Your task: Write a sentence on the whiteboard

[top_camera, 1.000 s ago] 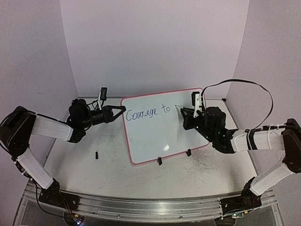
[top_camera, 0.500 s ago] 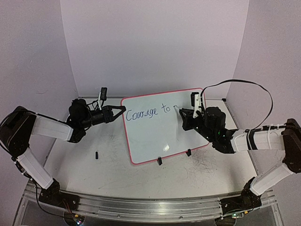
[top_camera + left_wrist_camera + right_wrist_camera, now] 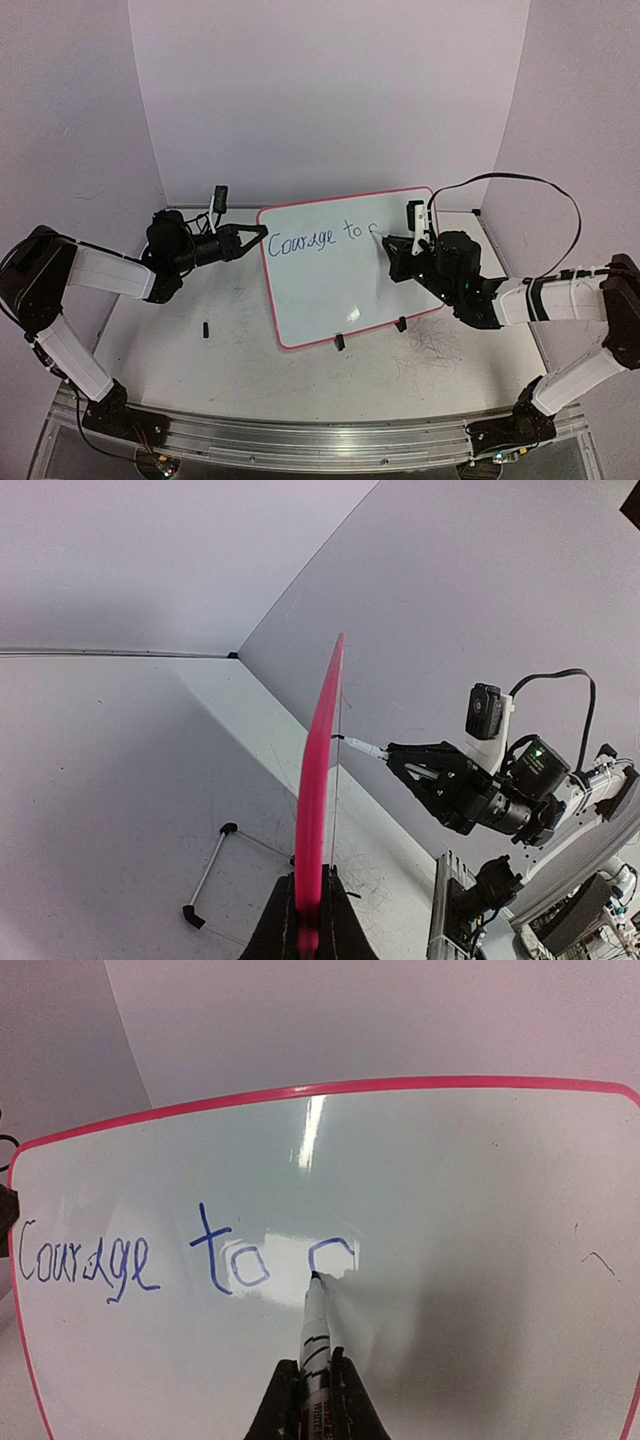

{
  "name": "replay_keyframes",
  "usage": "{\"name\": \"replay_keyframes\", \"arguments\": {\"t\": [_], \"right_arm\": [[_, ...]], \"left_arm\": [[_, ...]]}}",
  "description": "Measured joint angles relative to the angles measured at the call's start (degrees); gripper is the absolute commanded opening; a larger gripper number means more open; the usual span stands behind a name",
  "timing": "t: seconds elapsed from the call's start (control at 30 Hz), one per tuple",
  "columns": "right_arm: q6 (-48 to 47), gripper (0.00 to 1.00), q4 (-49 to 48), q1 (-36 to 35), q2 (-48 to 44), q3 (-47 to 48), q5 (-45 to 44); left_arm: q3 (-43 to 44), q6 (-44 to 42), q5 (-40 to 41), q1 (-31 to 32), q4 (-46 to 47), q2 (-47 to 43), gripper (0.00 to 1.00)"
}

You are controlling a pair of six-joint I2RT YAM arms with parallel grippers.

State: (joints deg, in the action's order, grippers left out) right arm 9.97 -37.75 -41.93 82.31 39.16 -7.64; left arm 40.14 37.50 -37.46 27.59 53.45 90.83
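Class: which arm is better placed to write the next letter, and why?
Right: the right end effector holds the marker, tip on the whiteboard; the left end effector clamps its rim.

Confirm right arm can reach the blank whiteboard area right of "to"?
Probably yes. The marker in the right gripper touches the whiteboard just right of "to", and the surface beyond is bare. The left gripper clamps the left edge, out of the way.

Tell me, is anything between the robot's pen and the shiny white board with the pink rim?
Nothing visible is. The right gripper grips the white black-tipped marker, whose tip touches the glossy pink-rimmed whiteboard at the blue letter after "to".
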Motion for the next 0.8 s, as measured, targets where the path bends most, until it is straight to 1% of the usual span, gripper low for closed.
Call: {"name": "replay_keyframes", "arguments": {"t": [0.6,0.8], "right_arm": [[0.13,0.0,1.02,0.0,-0.92,-0.16,-2.21],[-0.09,0.0,1.09,0.01,-2.51,0.03,-2.42]], "left_arm": [[0.0,-0.04,0.05,0.03,0.02,0.0,0.0],[0.0,-0.09,0.03,0.03,0.02,-0.02,0.0]]}}
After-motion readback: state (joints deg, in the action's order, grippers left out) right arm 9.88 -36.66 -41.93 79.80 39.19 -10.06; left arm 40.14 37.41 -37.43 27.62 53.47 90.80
